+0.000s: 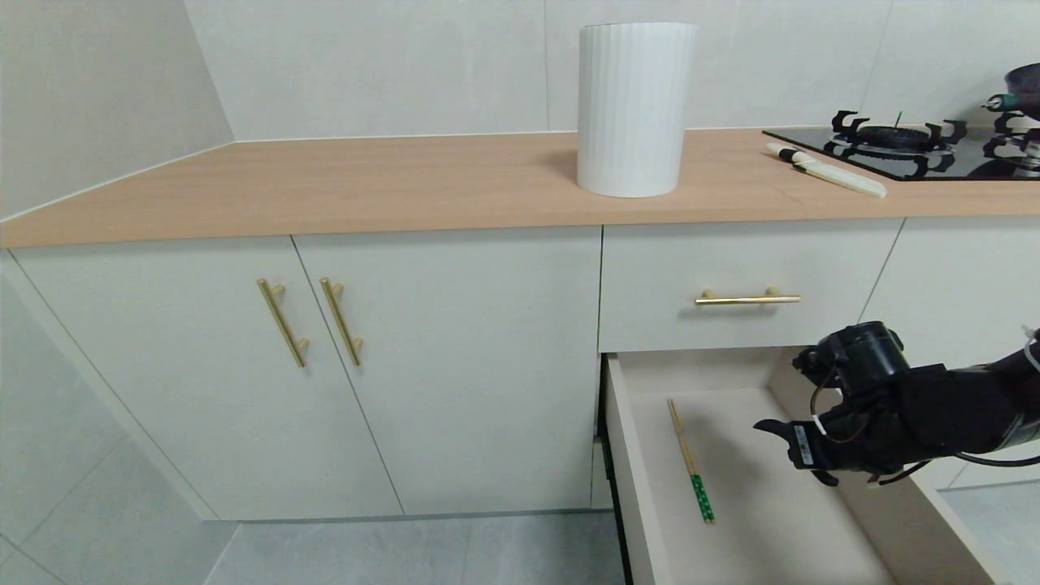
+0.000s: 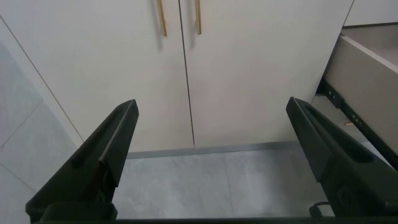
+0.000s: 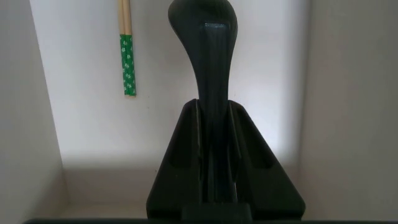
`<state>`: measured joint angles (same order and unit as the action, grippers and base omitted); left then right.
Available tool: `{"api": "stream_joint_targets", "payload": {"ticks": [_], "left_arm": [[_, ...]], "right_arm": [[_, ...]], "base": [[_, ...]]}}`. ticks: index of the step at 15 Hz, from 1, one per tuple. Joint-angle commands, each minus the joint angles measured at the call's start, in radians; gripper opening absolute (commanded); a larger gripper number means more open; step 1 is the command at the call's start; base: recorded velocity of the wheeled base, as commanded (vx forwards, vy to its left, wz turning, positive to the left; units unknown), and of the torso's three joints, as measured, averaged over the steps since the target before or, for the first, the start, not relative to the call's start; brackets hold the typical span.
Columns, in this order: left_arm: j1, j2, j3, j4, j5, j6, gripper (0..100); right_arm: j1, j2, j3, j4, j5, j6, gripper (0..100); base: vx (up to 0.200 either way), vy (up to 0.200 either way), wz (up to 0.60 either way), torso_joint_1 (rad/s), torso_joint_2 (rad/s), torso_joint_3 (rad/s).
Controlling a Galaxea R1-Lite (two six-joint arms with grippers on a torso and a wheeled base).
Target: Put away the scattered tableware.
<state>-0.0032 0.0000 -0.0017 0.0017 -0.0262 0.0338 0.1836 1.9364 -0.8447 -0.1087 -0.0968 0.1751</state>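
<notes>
My right gripper [image 1: 772, 426] hangs over the open drawer [image 1: 624, 455], close to its right side. Its two fingers are nearly closed, and there is a dark object between them. The chopsticks [image 1: 691, 471] lie flat on the drawer floor near the left wall, with their green ends toward the front. They are apart from the gripper and do not touch it.

My left gripper [image 2: 211, 109] is spread wide and holds nothing. It faces the shut cupboard doors [image 2: 186, 62] and the grey floor.

Up on the wooden counter [image 1: 325, 187] stands a tall white ribbed pot [image 1: 634, 110]. A long pale utensil [image 1: 829, 171] lies just beside the black stove [image 1: 894, 146]. A shut drawer with a gold handle [image 1: 747, 300] sits right above the open one.
</notes>
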Motion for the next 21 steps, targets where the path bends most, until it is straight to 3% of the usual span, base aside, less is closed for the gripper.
{"api": "stream_joint_targets", "payload": {"ticks": [1, 5, 8, 16, 21], "left_arm": [[0.000, 0.000, 0.000, 0.000, 0.000, 0.000, 100], [0.000, 0.000, 0.000, 0.000, 0.000, 0.000, 100], [0.000, 0.000, 0.000, 0.000, -0.001, 0.000, 100], [0.000, 0.000, 0.000, 0.000, 0.000, 0.000, 100], [0.000, 0.000, 0.000, 0.000, 0.000, 0.000, 100]], "right_arm": [[0.000, 0.003, 0.003, -0.002, 0.000, 0.000, 0], [0.048, 0.039, 0.016, -0.034, 0.000, 0.001, 0], [0.074, 0.145, 0.055, -0.195, -0.043, 0.001, 0], [0.082, 0.381, 0.022, -0.434, -0.060, -0.037, 0], [0.077, 0.424, -0.022, -0.471, -0.066, -0.037, 0]], "base": [[0.000, 0.000, 0.00, 0.000, 0.00, 0.000], [0.000, 0.000, 0.00, 0.000, 0.00, 0.000], [0.000, 0.000, 0.00, 0.000, 0.00, 0.000], [0.000, 0.000, 0.00, 0.000, 0.00, 0.000], [0.000, 0.000, 0.00, 0.000, 0.00, 0.000]]}}
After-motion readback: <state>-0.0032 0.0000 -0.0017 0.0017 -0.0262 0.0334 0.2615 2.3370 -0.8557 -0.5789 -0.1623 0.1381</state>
